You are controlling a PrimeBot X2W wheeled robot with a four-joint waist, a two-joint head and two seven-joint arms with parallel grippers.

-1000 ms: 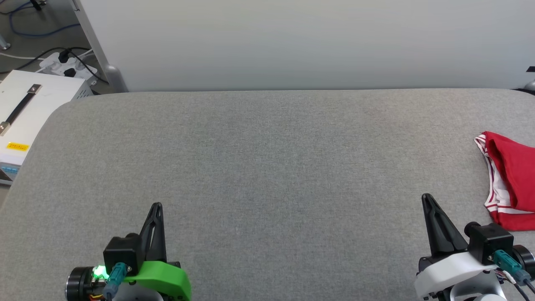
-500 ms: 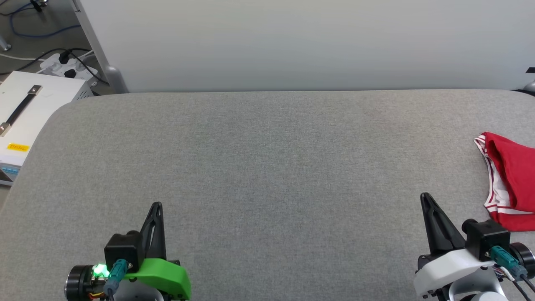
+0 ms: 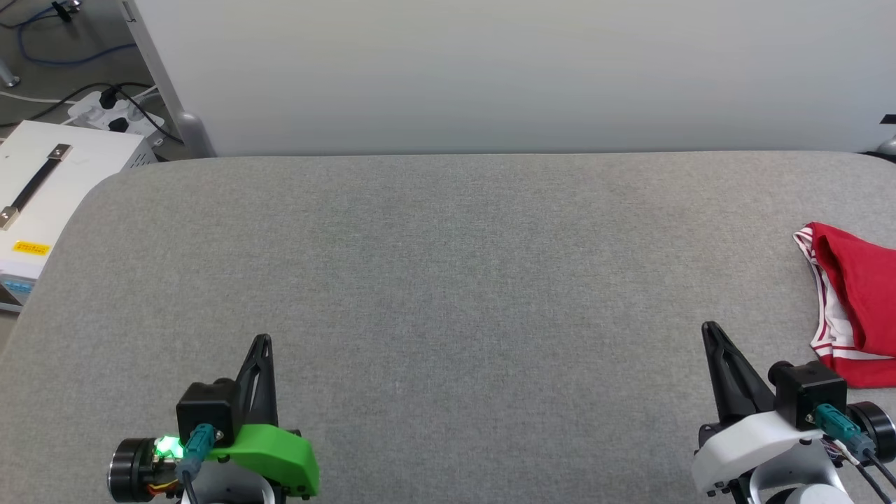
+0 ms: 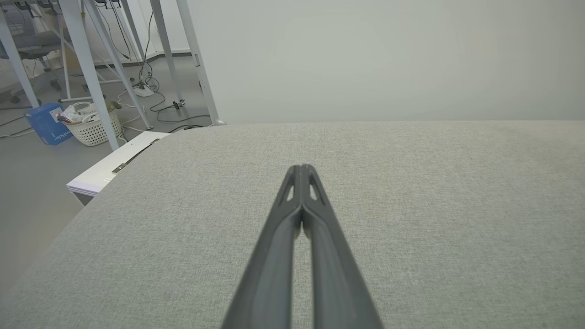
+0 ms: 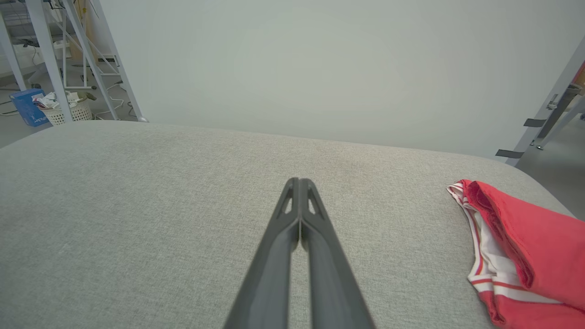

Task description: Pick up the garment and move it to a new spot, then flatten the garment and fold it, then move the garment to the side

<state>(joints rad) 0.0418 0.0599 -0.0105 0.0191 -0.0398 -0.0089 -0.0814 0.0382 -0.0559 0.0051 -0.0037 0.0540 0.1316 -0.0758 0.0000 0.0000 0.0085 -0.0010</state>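
The garment (image 3: 857, 301), red with white and red-striped trim, lies folded at the right edge of the grey padded table (image 3: 448, 280), partly cut off by the head view's border. In the right wrist view the garment (image 5: 516, 246) rests to the right of my right gripper (image 5: 299, 183), whose fingers are pressed together with nothing between them. My right gripper (image 3: 710, 330) is raised at the near right, apart from the garment. At the near left my left gripper (image 3: 262, 343) is shut and empty; its tips (image 4: 301, 168) meet over bare table.
A pale wall panel (image 3: 490, 70) runs along the table's far edge. Off the left side stands a white case with a handle (image 3: 42, 189), with a power strip and cables (image 3: 112, 108) on the floor behind. A basket and a blue box (image 4: 68, 125) sit farther off.
Both grippers have crept slightly up the head view, and the whole picture has shifted a little. The garment lies as before.
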